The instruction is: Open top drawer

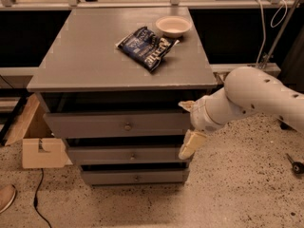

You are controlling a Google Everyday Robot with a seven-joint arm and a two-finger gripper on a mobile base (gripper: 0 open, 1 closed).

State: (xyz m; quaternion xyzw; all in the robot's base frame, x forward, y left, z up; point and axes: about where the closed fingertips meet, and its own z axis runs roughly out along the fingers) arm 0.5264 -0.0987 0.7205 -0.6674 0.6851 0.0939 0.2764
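Camera view: top drawer (109,125) is the widest gray front, directly under the cabinet top (95,65), with its small round knob (127,126) at centre. There's a dark gap between the front's upper edge and the overhanging top; I can't tell if the drawer is pulled out at all. My gripper (183,129) is at the right end of that front, well to the right of the knob and not on it. Fingers (191,145) are spread wide and hold nothing: the upper tip sits at the drawer's top right corner, and the lower one hangs down over the right end of the middle drawer (126,155). I can't tell whether either tip touches the wood. My arm (259,96) comes in from the right, white and thick, above the speckled floor (237,194). The bottom drawer (133,177) is the narrowest, so the three fronts step inward going down. On the cabinet top, toward the back right, a dark blue snack bag (146,47) lies flat at an angle, with a shallow pale bowl (173,26) just behind it at its right corner, upright. A cardboard box (40,148) stands on the floor against the cabinet's left side. A black cable (37,201) runs over the floor in front of the box, and the toe of a shoe (5,197) shows at the left edge.
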